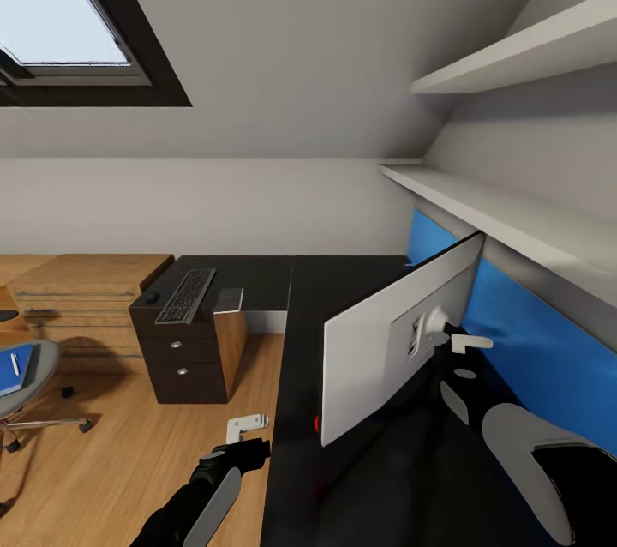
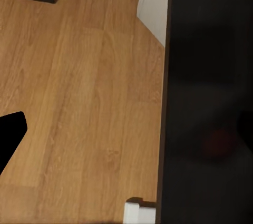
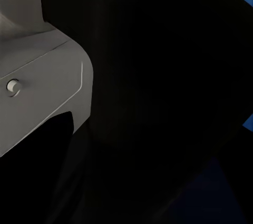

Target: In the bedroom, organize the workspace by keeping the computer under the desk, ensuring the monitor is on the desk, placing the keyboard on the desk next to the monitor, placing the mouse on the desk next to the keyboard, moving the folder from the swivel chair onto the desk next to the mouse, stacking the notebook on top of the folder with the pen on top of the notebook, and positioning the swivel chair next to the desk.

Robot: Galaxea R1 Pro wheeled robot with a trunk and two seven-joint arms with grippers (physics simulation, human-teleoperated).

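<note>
The right gripper [image 1: 463,343] is at the back of the monitor [image 1: 377,350], with one white finger beside the stand mount; whether it is clamped on the mount or only near it, I cannot tell. The monitor stands on the dark desk [image 1: 343,290], turned at an angle with its grey back toward the camera (probably the arm is there to turn or steady it, as the screen should face the room). The left gripper [image 1: 247,425] hangs low over the wooden floor [image 1: 128,461], just beside the desk edge, and its fingers look apart, holding nothing.

Farther out, the keyboard [image 1: 185,296] lies on the low drawer unit [image 1: 184,358], touching nothing else, with a small dark mouse [image 1: 152,297] near it. The swivel chair [image 1: 30,375] is well apart from the desk and carries the blue folder [image 1: 15,369] with a pen on top. So, in my judgement, most of the task is not yet done.
</note>
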